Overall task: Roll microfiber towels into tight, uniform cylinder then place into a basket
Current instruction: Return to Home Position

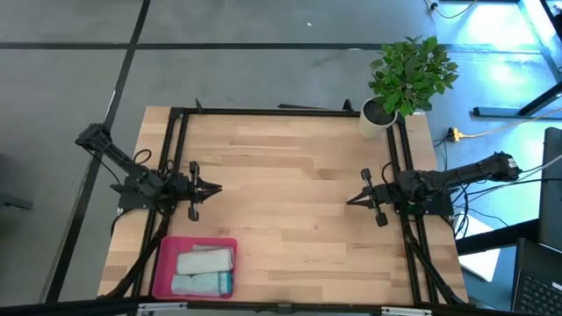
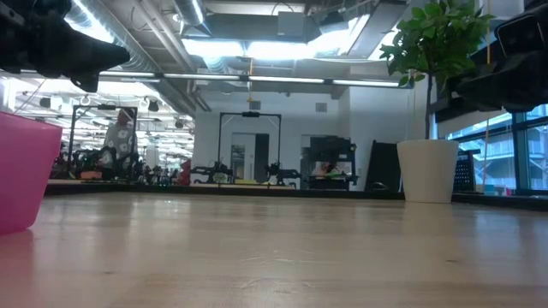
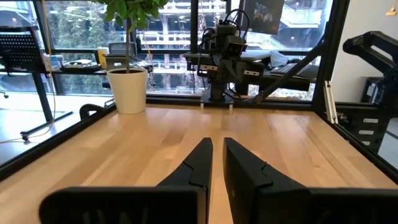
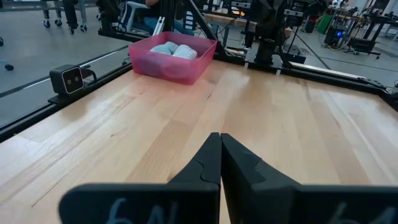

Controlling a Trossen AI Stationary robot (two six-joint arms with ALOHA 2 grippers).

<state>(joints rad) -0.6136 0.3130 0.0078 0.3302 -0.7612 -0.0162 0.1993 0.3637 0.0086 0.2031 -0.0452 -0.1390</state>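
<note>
A: What's stowed?
B: A light grey microfiber towel roll [image 1: 207, 260] and a pale blue-teal towel roll [image 1: 200, 283] lie in the shallow pink-red plastic basket [image 1: 162, 263].
A: Open or closed?
B: Left gripper [image 1: 216, 188], right gripper [image 1: 350, 201]: both are pressed together.

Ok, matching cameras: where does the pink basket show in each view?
High view: basket bottom left, below the left claw.
Low view: basket wall at far left edge.
Left wrist view: not in it.
Right wrist view: basket across the table from the right claw.
Shared landmark: white plant pot, high, low, left wrist.
</note>
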